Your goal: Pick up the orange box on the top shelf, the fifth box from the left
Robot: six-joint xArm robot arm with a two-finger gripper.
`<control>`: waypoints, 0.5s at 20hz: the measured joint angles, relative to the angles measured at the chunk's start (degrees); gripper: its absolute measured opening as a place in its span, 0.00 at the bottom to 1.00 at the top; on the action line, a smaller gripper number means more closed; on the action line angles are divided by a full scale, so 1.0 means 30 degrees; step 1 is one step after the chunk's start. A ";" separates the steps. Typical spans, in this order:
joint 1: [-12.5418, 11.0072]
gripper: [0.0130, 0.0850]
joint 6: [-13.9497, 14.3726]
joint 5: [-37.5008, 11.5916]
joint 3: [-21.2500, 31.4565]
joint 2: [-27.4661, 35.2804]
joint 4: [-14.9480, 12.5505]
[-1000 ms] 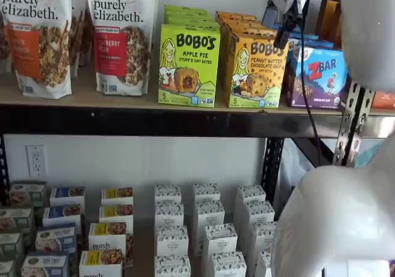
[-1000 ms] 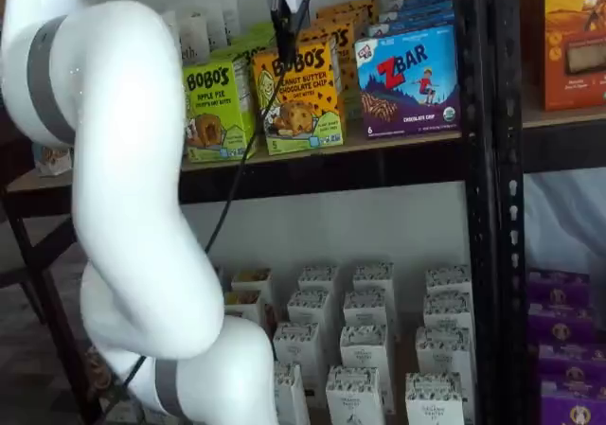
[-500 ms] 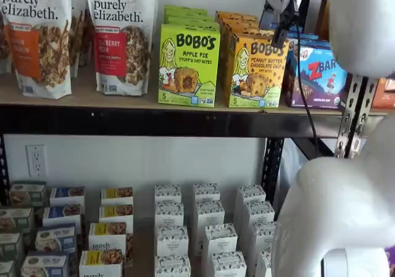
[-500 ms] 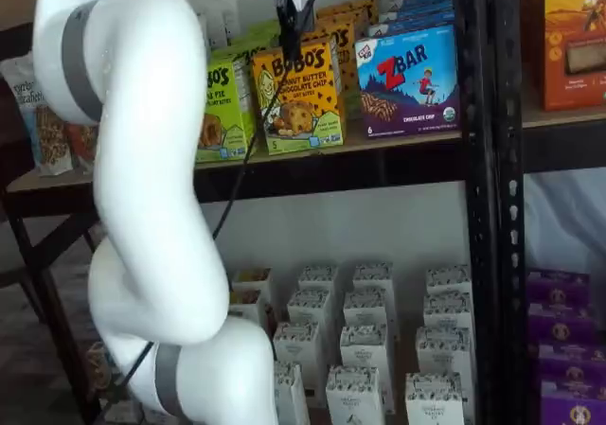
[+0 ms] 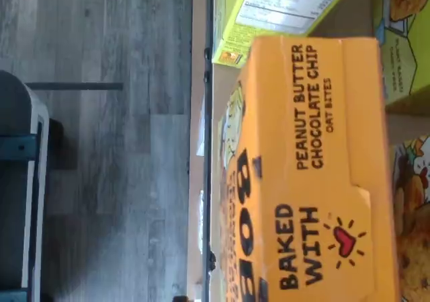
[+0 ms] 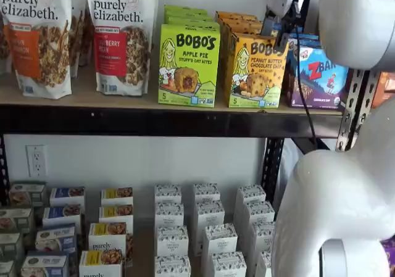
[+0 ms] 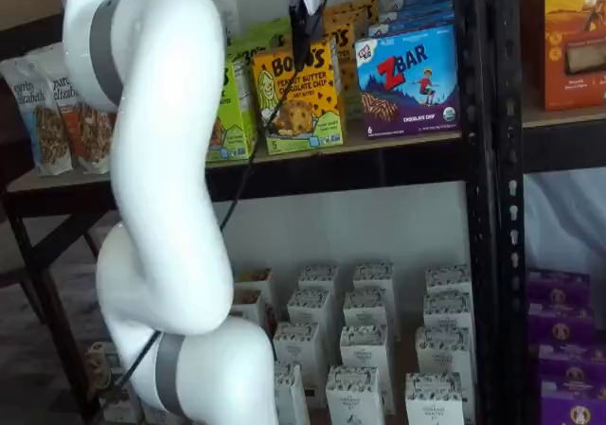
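Observation:
The orange box (image 6: 256, 70) stands upright on the top shelf (image 6: 123, 120), between a green box and a blue-purple one; it shows in both shelf views (image 7: 301, 98). My gripper (image 6: 276, 29) hangs just above its top front edge, its white body at the view's top. In a shelf view only a black finger shows side-on at the gripper (image 7: 298, 26), in front of the box's upper edge. The gripper is open. The wrist view shows the box's orange top (image 5: 316, 181), very close.
The green Bobo's Apple Pie box (image 6: 188, 64) stands left of the orange one, the ZBar box (image 6: 321, 73) right. More orange boxes stand behind it. Granola bags (image 6: 120, 36) are further left. A black upright (image 7: 483, 160) stands right. The white arm (image 7: 161, 207) hides part of the shelf.
The gripper has moved in closer over the orange box's top, slightly down and right in one shelf view. The white arm has swung across, covering more of the green box.

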 joint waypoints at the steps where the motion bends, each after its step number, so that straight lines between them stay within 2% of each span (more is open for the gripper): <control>1: -0.0007 1.00 -0.0016 -0.0109 0.0055 0.0010 0.0012; 10: 0.0208 1.00 0.0057 -0.0524 0.0130 0.0420 -0.0222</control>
